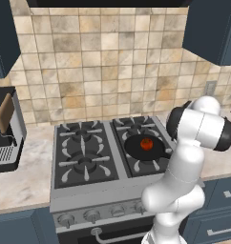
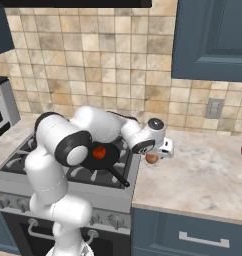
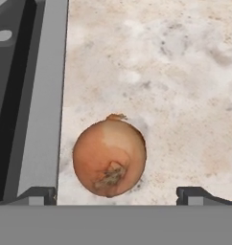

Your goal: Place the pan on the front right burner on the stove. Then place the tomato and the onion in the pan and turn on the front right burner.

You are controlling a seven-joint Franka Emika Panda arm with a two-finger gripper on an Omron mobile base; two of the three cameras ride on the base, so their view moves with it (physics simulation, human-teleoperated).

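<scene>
Hand view had the gripper [image 3: 117, 195] spread wide over the onion [image 3: 109, 158], which sat on the counter [image 3: 185, 72] just beside the stove [image 3: 39, 105] | tomato [image 1: 146, 143] was already in the pan [image 1: 145, 147] | I'd centre, then drop straight | fingertips were mostly cut off, contact hard to judge

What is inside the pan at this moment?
The pan holds only the tomato. The arm covers part of its rim. The onion lies on the counter.
</scene>
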